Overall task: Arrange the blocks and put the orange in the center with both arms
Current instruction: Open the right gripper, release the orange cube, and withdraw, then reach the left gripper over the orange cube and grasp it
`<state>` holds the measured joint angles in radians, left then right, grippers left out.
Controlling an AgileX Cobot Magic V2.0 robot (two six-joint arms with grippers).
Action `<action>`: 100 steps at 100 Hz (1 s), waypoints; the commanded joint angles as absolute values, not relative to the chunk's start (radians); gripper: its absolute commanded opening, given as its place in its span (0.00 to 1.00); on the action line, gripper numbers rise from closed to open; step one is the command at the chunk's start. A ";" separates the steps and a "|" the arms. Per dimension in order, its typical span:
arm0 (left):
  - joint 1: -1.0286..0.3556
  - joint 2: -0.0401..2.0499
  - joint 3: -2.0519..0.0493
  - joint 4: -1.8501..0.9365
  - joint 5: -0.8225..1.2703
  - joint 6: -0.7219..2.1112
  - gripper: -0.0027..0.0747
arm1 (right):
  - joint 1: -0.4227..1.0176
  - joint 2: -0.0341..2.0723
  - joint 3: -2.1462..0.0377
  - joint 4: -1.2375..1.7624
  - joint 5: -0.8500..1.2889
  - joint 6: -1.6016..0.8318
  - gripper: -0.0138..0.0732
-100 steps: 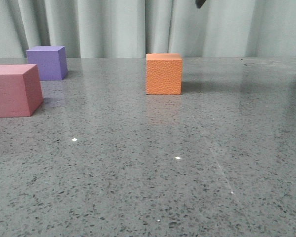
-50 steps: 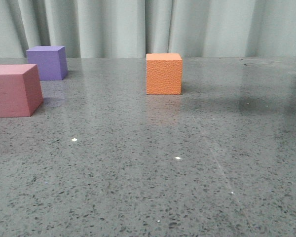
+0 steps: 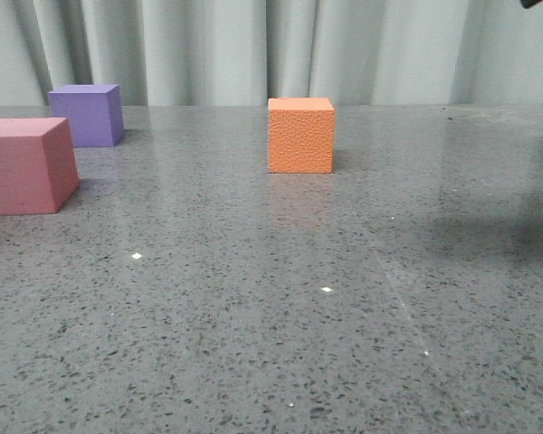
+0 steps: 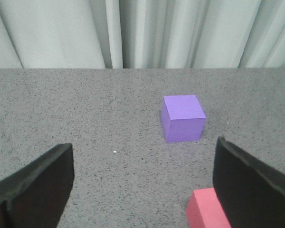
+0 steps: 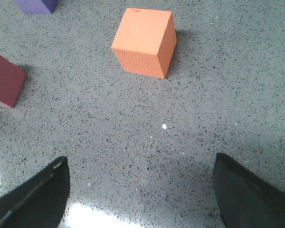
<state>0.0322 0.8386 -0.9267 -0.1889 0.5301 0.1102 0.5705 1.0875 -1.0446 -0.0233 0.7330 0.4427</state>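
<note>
The orange cube (image 3: 300,136) stands on the grey speckled table, mid-depth, about centre; it also shows in the right wrist view (image 5: 145,42). The pink cube (image 3: 25,165) sits at the left edge, the purple cube (image 3: 88,114) behind it. In the left wrist view the purple cube (image 4: 183,118) lies ahead and the pink cube (image 4: 206,214) shows by the right finger. My left gripper (image 4: 142,183) is open and empty above the table. My right gripper (image 5: 141,190) is open and empty, well short of the orange cube. A dark tip of an arm (image 3: 532,4) shows at the top right.
Pale pleated curtains (image 3: 253,50) hang behind the table's far edge. The grey speckled tabletop (image 3: 299,316) spreads in front of the cubes. A dark shadow (image 3: 516,226) lies on the table's right side.
The dark arm tip seen at the top centre-right one second ago left the view, then shows at the top right corner now. The shadow on the table moved right. The cubes have not moved.
</note>
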 commanded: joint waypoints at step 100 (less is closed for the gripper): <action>-0.222 1.697 -1.935 -0.531 1.069 0.743 0.77 | 0.569 0.978 -0.997 -0.006 0.631 0.441 0.86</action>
<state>-0.2132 1.6904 -1.8504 -0.4227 1.0507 0.6684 0.5705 0.9977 -0.9729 -0.0061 0.7023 0.4427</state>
